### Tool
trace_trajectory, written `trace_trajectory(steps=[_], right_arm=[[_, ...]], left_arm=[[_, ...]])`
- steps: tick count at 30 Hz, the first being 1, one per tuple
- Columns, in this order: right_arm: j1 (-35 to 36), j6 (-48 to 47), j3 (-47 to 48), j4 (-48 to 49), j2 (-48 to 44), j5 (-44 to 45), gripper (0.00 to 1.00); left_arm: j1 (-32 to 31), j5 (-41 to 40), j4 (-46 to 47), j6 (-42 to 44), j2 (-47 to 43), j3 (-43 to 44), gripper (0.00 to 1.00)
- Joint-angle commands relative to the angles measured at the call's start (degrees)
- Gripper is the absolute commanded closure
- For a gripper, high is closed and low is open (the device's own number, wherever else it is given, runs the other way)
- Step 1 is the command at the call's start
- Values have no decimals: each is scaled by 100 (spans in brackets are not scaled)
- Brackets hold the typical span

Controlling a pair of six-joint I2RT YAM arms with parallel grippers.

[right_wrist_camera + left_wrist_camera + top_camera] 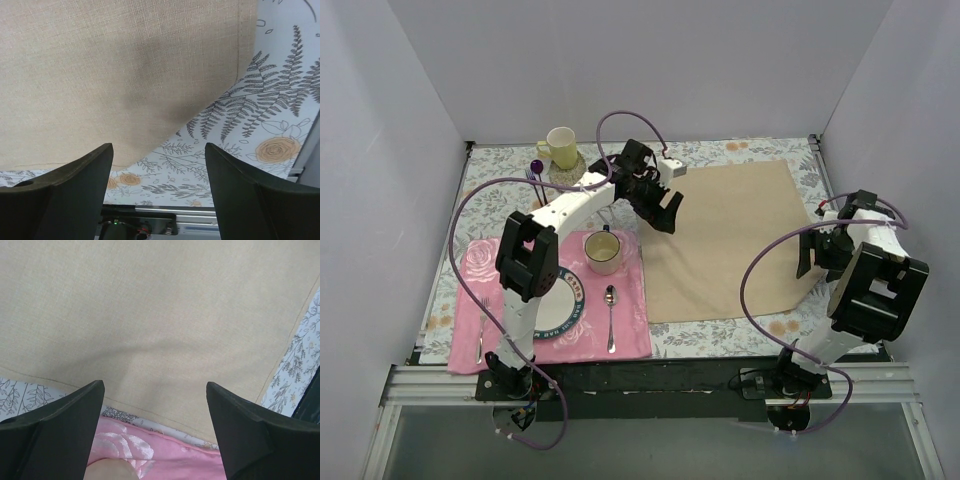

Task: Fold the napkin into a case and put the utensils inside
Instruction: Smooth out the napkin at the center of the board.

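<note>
The beige napkin [730, 240] lies spread flat on the tablecloth at centre right, its near right corner cut off on a slant. My left gripper [660, 210] is open and empty, hovering over the napkin's left edge [160, 315] beside the pink placemat [165, 455]. My right gripper [810, 255] is open and empty over the napkin's near right corner [100, 75]. A small silver spoon [610, 318] lies on the placemat right of the plate. A silver fork [480, 335] lies left of the plate. No folded case shows.
The pink placemat [620, 340] holds a plate [565, 310] and a cream cup [603, 250]. A yellow mug [560, 147] and a purple-handled fork [535, 170] stand at the back left. The grey floral tablecloth [260, 115] covers the table. White walls enclose three sides.
</note>
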Motion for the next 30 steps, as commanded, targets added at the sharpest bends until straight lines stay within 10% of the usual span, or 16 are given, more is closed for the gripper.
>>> trace_trajectory(steps=[1,11,17,25,30], right_arm=[[-33,626,-103,511,172,63,17],[-121,898,72,792,893,-474,38],[-95,820,441,617,596,-754,98],[1580,740,556,747,436,-378,96],[2673,688,1372,740,1025,-323,57]], left_arm=[[-8,140,-87,114,-561,-42,17],[1,-45,-131,219,-666,-103,17],[10,-142,-96,351,-816,-279,17],[18,-256,-237,430,-877,-367,17],[27,-379,-377,413,-895,-385,17]])
